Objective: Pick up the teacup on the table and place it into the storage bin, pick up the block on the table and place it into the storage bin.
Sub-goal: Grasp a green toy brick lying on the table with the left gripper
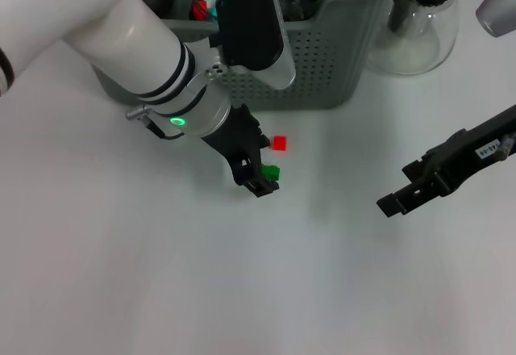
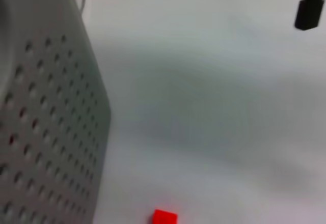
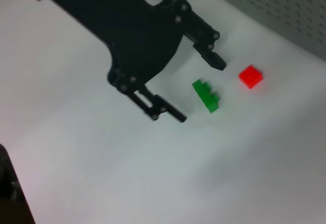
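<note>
Two blocks lie on the white table in front of the storage bin [image 1: 322,56]: a green block [image 1: 272,174] and a small red block [image 1: 279,143]. My left gripper [image 1: 266,165] is down at the table and open. In the right wrist view the green block [image 3: 206,95] lies at the mouth of the left gripper [image 3: 199,90], between its two fingertips [image 3: 216,61] and touching neither. The red block [image 3: 251,76] sits just outside, toward the bin. My right gripper [image 1: 393,202] hovers over the table well to the right. The teacup is out of view.
The bin's perforated wall [image 2: 46,132] stands close behind the red block [image 2: 164,217]. Dark rounded items and something red lie inside the bin, partly hidden by my left arm. A clear glass pitcher [image 1: 419,24] stands right of the bin.
</note>
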{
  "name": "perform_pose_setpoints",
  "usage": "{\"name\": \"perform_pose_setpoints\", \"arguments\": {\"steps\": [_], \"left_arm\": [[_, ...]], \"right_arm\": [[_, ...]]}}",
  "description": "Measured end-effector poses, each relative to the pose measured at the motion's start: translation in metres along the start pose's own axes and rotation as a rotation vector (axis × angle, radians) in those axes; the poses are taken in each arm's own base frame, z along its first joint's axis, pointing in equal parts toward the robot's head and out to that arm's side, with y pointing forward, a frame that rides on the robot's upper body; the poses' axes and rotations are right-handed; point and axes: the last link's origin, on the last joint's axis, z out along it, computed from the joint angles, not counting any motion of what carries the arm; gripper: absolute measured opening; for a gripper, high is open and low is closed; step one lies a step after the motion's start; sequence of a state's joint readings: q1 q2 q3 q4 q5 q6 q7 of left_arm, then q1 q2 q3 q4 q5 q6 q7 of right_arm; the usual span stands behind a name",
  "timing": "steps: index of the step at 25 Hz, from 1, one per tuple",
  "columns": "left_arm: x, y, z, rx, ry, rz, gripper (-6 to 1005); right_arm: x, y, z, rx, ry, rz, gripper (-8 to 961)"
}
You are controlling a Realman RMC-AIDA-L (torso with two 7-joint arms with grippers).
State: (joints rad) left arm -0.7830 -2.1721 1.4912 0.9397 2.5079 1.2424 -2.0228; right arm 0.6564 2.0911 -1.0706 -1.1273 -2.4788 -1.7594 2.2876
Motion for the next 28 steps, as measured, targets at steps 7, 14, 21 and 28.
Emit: {"name": "perform_pose_setpoints", "arguments": {"steps": [7, 14, 21, 28], "left_arm": [[-0.001, 0.001, 0.009, 0.017, -0.016, 0.017, 647], [0.000, 0.001, 0.013, 0.019, -0.019, 0.020, 603], [-0.001, 0.002, 0.015, 0.014, -0.025, 0.016, 596], [-0.002, 0.001, 0.015, 0.015, -0.026, 0.013, 553]], "right_arm": [[0.001, -0.001, 0.002, -0.002, 0.002, 0.001, 928], [0.002, -0.001, 0.003, -0.005, 0.004, 0.000, 927], [0.002, -0.001, 0.003, -0.007, 0.002, -0.002, 928], [0.002, -0.002, 0.003, -0.006, 0.002, -0.001, 928]]}}
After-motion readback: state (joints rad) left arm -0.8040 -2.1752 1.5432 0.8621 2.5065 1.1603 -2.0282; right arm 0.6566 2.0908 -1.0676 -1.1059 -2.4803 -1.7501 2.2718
